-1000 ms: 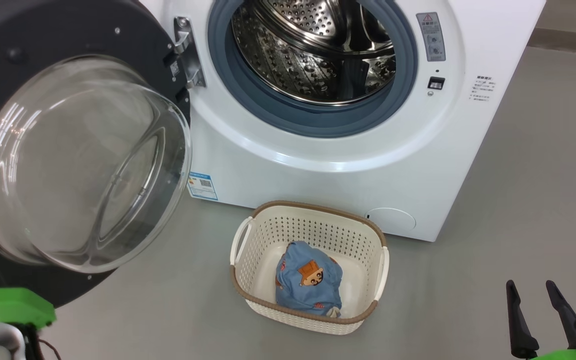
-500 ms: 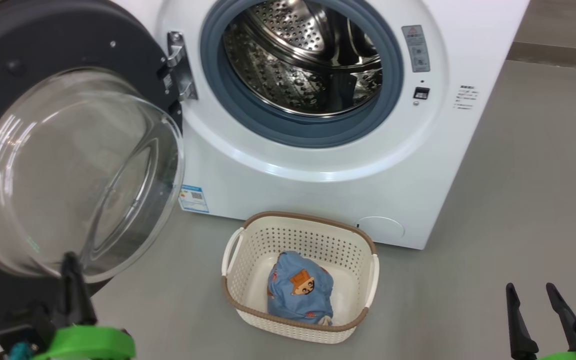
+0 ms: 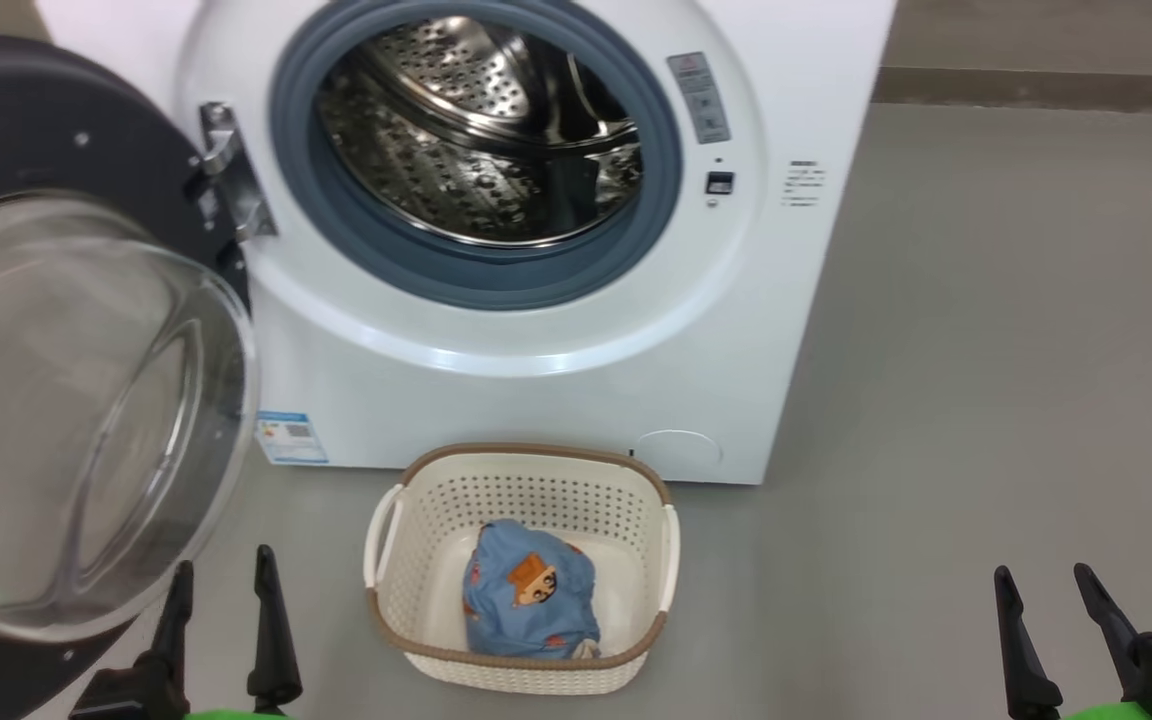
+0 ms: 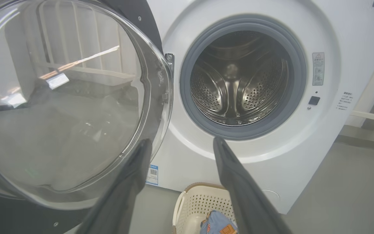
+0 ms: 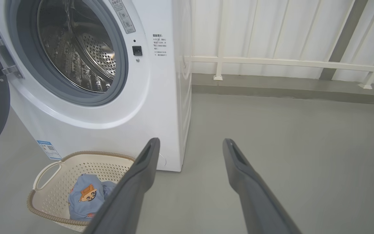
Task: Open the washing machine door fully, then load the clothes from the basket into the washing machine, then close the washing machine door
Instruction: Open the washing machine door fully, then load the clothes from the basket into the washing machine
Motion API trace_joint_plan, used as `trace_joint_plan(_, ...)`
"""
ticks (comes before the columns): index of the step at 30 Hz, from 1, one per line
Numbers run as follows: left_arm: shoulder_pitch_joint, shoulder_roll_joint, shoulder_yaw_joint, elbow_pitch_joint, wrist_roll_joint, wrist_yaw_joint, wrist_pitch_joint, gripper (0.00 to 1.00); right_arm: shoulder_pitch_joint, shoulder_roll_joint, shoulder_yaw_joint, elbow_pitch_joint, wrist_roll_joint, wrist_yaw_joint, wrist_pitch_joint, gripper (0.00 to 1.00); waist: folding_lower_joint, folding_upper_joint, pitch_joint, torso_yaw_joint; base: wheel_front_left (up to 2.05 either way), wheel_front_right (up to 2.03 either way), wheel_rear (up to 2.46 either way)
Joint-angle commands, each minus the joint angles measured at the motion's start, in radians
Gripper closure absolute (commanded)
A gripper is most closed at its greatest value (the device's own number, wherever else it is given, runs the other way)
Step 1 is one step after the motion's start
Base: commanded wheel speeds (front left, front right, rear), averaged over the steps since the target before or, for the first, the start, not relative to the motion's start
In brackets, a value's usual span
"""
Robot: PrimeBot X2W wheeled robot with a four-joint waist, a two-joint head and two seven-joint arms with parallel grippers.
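Observation:
The white washing machine (image 3: 556,400) stands with its steel drum (image 3: 481,150) exposed. Its door (image 3: 66,400), black-rimmed with a bulging glass bowl, hangs swung wide to the left. On the floor in front sits the cream basket (image 3: 521,565) with a brown rim, holding a bundle of light blue clothes (image 3: 528,600) with an orange cartoon print. My left gripper (image 3: 224,572) is open and empty at the lower left, just below the door glass and left of the basket. My right gripper (image 3: 1044,575) is open and empty at the lower right, well clear of the basket.
Grey floor (image 3: 986,350) spreads to the right of the machine. A white railing (image 5: 287,61) and pale wall run behind it. The open door (image 4: 63,100) takes up the space to the left.
The head view has swung, shifting machine and basket leftward in the picture. My left gripper has come up into view and now shows both fingers spread apart. The right gripper keeps its place.

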Motion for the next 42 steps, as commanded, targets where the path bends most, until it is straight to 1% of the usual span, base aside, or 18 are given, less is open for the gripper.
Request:
trace_joint_plan(1, -0.014, 0.006, 0.026, -0.024, 0.01, -0.003, -0.001, 0.0, -0.015, -0.017, 0.027, -0.03, -0.01, 0.004, 0.0, 0.0, 0.0, 0.0, -0.003, -0.048, 0.0, 0.0, 0.0)
trace_joint_plan(5, -0.005, 0.003, 0.012, -0.01, 0.013, -0.009, -0.003, 0.0, -0.015, -0.017, 0.029, -0.03, -0.018, 0.004, 0.001, 0.0, 0.0, 0.0, -0.006, -0.092, 0.0, 0.0, 0.0)
trace_joint_plan(9, -0.004, 0.0, -0.003, 0.002, 0.006, -0.026, -0.004, 0.0, -0.019, -0.017, 0.033, -0.032, -0.018, 0.004, 0.001, 0.0, 0.0, 0.0, -0.002, -0.128, 0.0, 0.0, 0.0)
trace_joint_plan(15, -0.011, 0.008, -0.008, 0.025, 0.007, -0.034, -0.006, 0.0, -0.015, -0.017, 0.03, -0.034, -0.017, 0.004, 0.001, 0.0, 0.0, 0.0, 0.001, -0.151, 0.0, 0.0, 0.0)
trace_joint_plan(33, -0.018, 0.014, -0.019, 0.066, 0.006, -0.034, -0.01, 0.0, -0.017, -0.017, 0.024, -0.05, -0.021, 0.004, 0.01, 0.0, 0.0, 0.0, 0.001, -0.145, 0.0, 0.0, 0.0)
trace_joint_plan(42, -0.022, 0.018, -0.031, 0.076, 0.006, -0.034, -0.008, 0.0, -0.02, -0.017, 0.029, -0.038, -0.019, 0.004, 0.006, 0.0, 0.0, 0.0, 0.001, -0.145, 0.0, 0.0, 0.0)
